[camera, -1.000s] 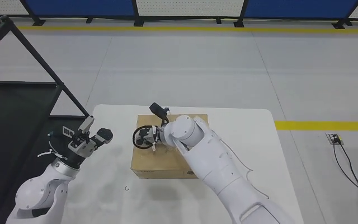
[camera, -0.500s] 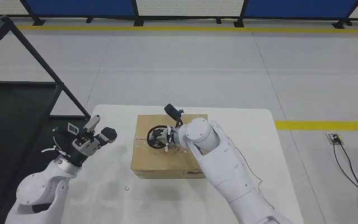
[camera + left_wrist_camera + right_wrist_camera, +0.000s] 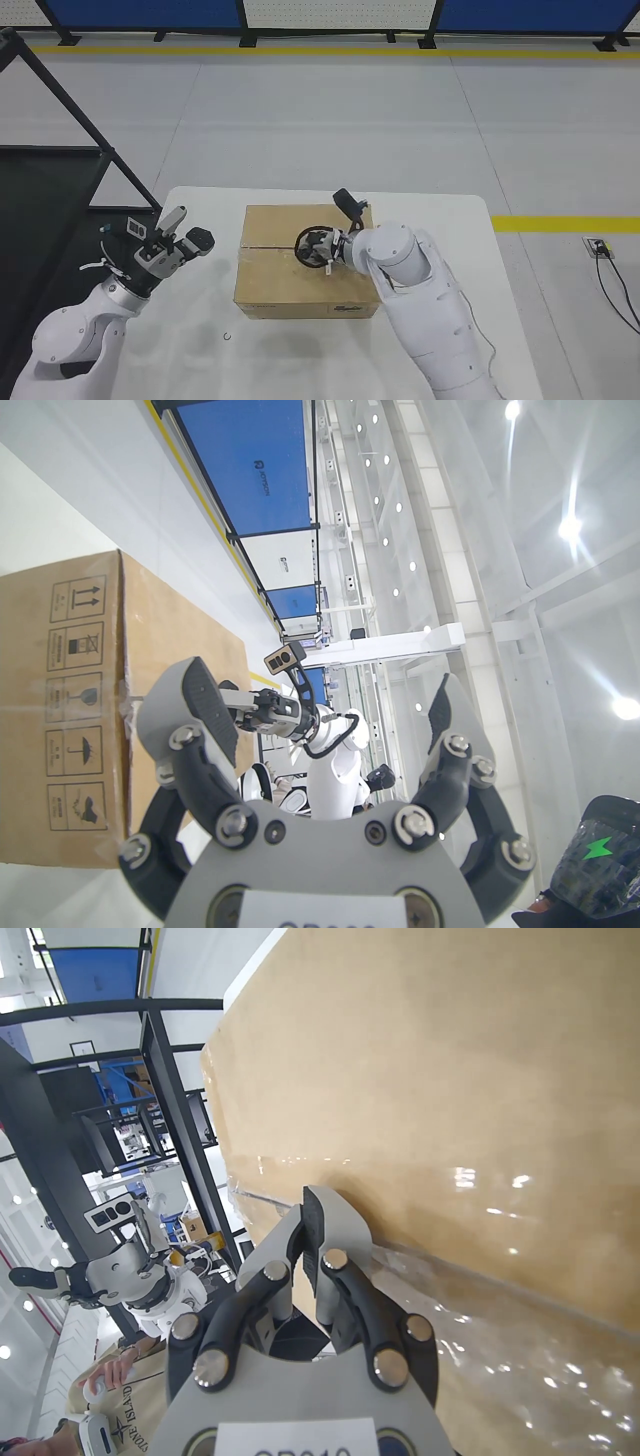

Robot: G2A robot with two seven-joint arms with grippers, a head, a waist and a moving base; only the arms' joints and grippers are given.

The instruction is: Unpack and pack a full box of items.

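Note:
A closed cardboard box (image 3: 290, 290) stands in the middle of the white table (image 3: 450, 230), its top seam sealed with clear tape (image 3: 500, 1288). My right gripper (image 3: 318, 247) rests on the box top at the seam, near the middle, fingers shut together (image 3: 307, 1208) with nothing seen between them, tips against the tape. My left gripper (image 3: 193, 240) hovers to the left of the box, apart from it, fingers spread open (image 3: 325, 700) and holding nothing. The left wrist view shows the box's side (image 3: 75, 700) with printed handling symbols, and the right gripper (image 3: 260, 710) beyond it.
A small ring-like bit (image 3: 227, 336) lies on the table in front of the box's left corner. A black metal frame (image 3: 70, 110) stands off the table's left side. Bare table surface lies right of the box and along the front.
My right gripper has slid along the taped seam from the box's left edge toward its middle. The left gripper has drifted slightly toward the box and stayed open.

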